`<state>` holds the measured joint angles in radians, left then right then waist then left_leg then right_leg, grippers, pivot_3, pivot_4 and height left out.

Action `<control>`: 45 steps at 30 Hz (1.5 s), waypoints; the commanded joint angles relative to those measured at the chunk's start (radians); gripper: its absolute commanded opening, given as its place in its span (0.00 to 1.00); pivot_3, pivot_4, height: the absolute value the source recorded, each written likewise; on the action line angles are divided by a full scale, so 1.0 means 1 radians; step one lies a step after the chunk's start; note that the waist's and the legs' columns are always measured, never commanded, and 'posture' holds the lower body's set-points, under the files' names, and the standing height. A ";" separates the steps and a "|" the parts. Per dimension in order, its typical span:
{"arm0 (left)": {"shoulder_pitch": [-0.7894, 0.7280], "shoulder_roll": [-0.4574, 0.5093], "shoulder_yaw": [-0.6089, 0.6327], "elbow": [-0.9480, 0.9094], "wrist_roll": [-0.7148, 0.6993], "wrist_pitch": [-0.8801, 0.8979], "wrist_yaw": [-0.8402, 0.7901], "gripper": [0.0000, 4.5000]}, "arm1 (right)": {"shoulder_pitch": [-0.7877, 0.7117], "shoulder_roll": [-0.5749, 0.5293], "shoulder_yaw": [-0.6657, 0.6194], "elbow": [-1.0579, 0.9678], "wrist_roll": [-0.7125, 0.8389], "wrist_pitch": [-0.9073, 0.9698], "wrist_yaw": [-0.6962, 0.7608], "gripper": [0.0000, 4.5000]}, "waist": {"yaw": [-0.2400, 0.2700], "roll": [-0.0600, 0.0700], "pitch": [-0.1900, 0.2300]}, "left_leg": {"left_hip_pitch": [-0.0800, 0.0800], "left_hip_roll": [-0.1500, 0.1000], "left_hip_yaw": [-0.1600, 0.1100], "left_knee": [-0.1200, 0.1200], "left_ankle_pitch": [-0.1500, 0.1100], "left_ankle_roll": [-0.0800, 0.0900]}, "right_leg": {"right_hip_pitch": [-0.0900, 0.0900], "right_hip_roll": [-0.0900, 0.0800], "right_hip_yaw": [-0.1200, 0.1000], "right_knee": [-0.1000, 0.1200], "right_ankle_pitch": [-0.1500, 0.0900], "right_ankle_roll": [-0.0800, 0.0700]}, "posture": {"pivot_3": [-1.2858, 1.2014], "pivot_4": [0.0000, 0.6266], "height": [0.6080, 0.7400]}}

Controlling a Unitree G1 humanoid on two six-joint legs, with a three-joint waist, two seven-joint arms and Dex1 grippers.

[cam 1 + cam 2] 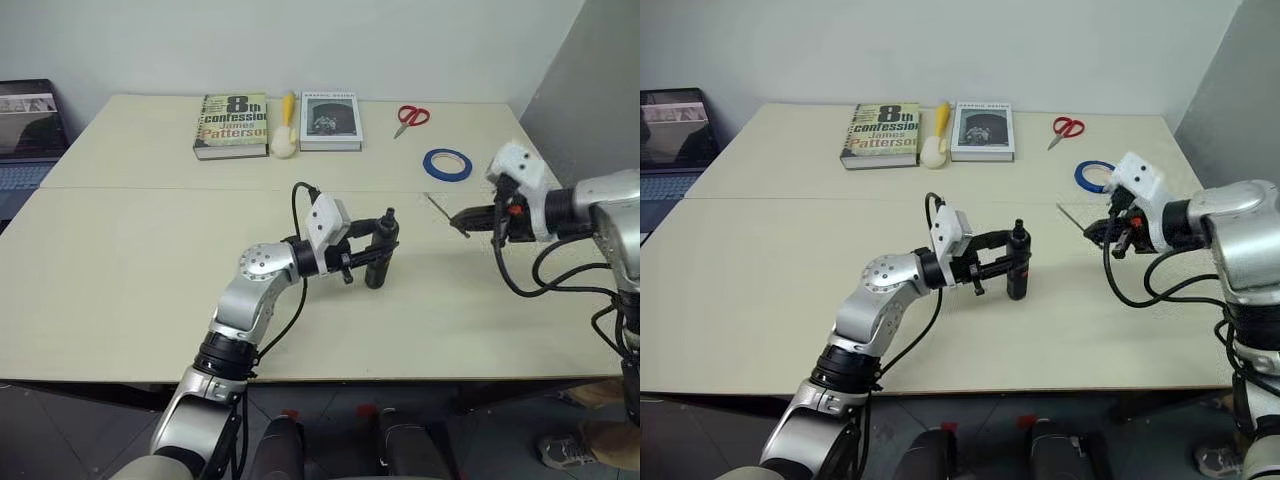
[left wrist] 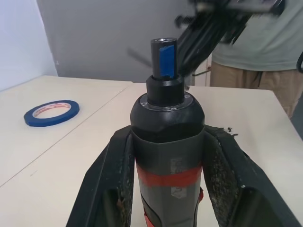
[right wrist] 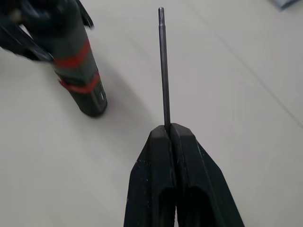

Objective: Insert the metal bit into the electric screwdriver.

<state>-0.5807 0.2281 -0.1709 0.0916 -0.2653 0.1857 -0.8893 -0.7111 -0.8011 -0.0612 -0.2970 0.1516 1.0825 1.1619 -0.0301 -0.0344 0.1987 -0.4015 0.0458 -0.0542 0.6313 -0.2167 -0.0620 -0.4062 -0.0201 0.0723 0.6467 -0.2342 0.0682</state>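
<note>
Over the tabletop (image 1: 150, 290), right claw (image 3: 166, 130) pinches only the bit's (image 3: 163, 66) end, so it may pivot and miss the screwdriver (image 2: 166, 142) clamped upright in left claw (image 1: 1015, 262).

Your head pair looks down and forward over the table (image 1: 120, 300), sharing almost all of it. Your wrist cameras sit close, each sighting along its fingers toward the other arm.

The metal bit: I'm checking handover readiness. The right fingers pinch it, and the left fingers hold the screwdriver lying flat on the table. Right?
Not quite. The electric screwdriver stands upright in the left gripper, as the left eye view shows. The right gripper does pinch the metal bit.
</note>
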 commanded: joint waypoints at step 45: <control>-0.110 0.015 -0.003 0.080 -0.025 0.032 -0.096 0.37 | 0.104 0.493 -0.172 -0.123 0.543 -0.325 -0.526 0.00 | -0.004 0.002 -0.001 | -0.001 0.000 -0.001 -0.004 0.001 0.001 | -0.001 0.001 0.000 -0.001 0.000 -0.003 | 0.52 0.24 1.00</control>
<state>-0.6855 0.2425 -0.1681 0.1955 -0.2835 0.2293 -0.9698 -0.6067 -0.3032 -0.2345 -0.4030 0.6639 0.7845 0.6331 -0.0340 -0.0326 0.1977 -0.4021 0.0461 -0.0547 0.6278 -0.2157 -0.0606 -0.4074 -0.0193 0.0720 0.6458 -0.2346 0.0655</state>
